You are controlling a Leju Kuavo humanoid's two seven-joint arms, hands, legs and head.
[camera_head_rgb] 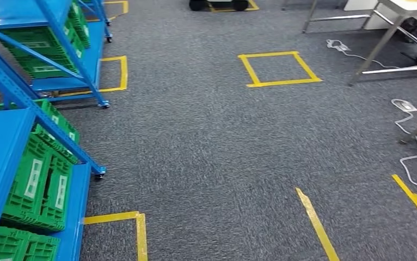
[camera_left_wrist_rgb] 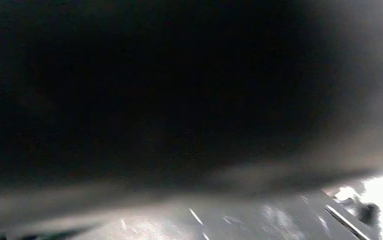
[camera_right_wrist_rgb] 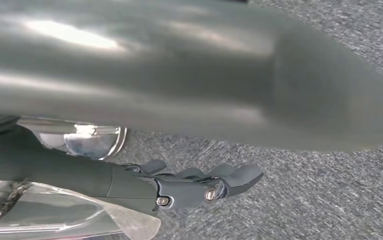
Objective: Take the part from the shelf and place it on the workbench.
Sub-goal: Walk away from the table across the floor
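From the head view, blue shelves line the left side, loaded with green crates, while grey carpet marked with yellow tape stretches toward the metal legs of a bench at the upper right, with white cables trailing on the floor near it. The right hand hangs over the carpet with its fingers held straight and close together, holding nothing. The left wrist view is dark and blurred, so I cannot tell the left hand's state, and I cannot make out the part among the crates.
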